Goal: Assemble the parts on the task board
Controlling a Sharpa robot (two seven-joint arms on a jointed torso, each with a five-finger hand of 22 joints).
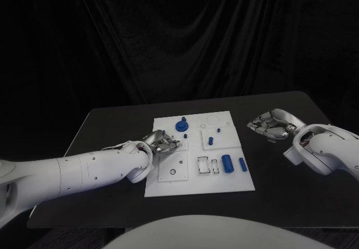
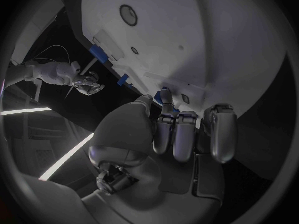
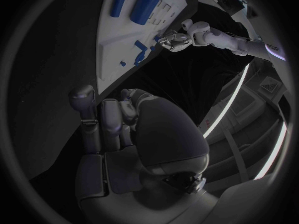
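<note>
Left hand (image 1: 160, 141) curled at the task board's (image 1: 224, 181) 9 o'clock edge, pinching a small blue part (image 2: 159, 97) at the fingertips. Looks light, stiff, a bit slick, so best pinched mid-body. Too hidden to call its long axis. Right hand (image 1: 269, 125) off the board at 3 o'clock, fingers curled in, holding nothing. Loose blue pegs (image 1: 242, 164) lying lengthwise, 12 to 6.

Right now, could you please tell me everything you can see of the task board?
The task board is a flat white rectangular plate, plastic by its look, lying in the middle of the black table. Its surface has shallow recesses and small holes. Blue parts sit on it: a knob-like piece near the far edge, a small peg mid-board, and two cylinders side by side nearer the robot. The left hand is over its left edge; the right hand is off it.
</note>
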